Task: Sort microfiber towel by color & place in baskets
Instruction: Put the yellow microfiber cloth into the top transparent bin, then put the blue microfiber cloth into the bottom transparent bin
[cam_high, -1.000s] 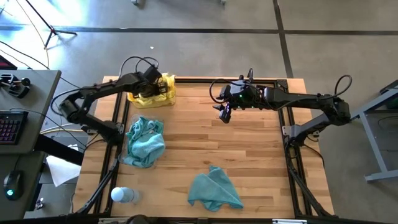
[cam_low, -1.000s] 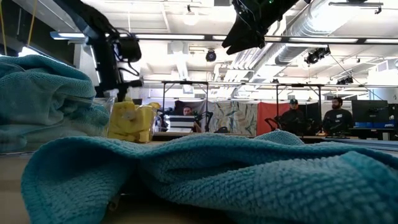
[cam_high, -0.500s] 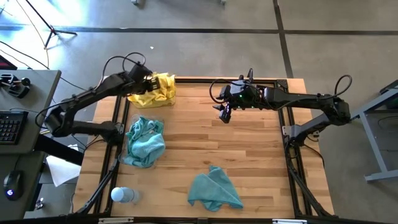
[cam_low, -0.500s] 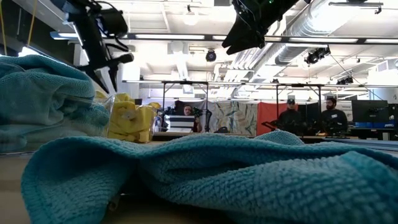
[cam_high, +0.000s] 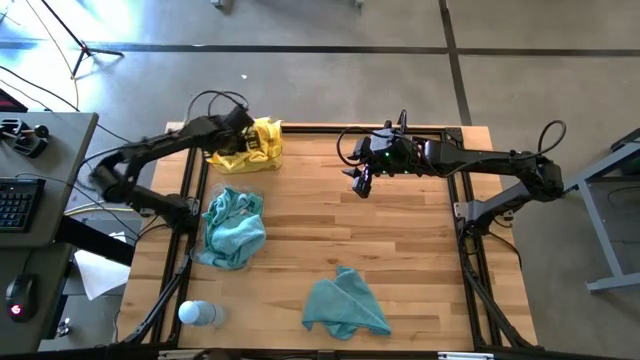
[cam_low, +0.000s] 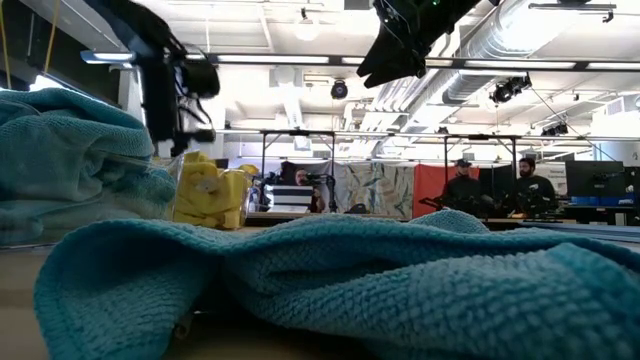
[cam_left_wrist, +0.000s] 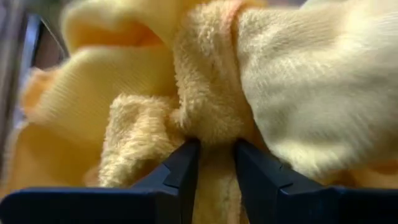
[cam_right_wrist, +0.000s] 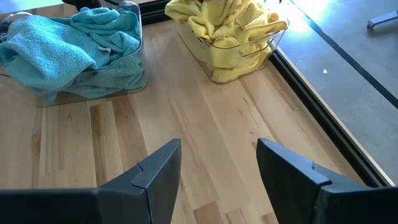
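The left hand (cam_high: 243, 127) is down in the basket of yellow towels (cam_high: 252, 146) at the far left corner of the table (cam_high: 400, 260). In the left wrist view its two dark fingers (cam_left_wrist: 180, 171) are nearly closed w/ a fold of yellow towel (cam_left_wrist: 205, 106) pinched between them, so the hand is grasping the yellow cloth. Yellow fabric fills everything in front of the fingers. From the low view the left arm comes down from above onto the clear basket (cam_low: 212, 195).

Just beside that basket, toward the near side of the table, stands the 2nd basket (cam_right_wrist: 121, 65), heaped w/ teal towels (cam_high: 232, 225); some cloth hangs over its wall.

One teal towel (cam_high: 344, 303) lies loose on the table, well apart from both hands, near the front edge. It fills the foreground of the low view.

The right hand (cam_high: 362, 183) hovers above the table near the far middle, holding nothing. Its fingers (cam_right_wrist: 155, 171) are half open, released, bare wood between them.

A small pale bottle (cam_high: 197, 313) lies at the near left corner.

People (cam_low: 530, 190) are in the room behind.
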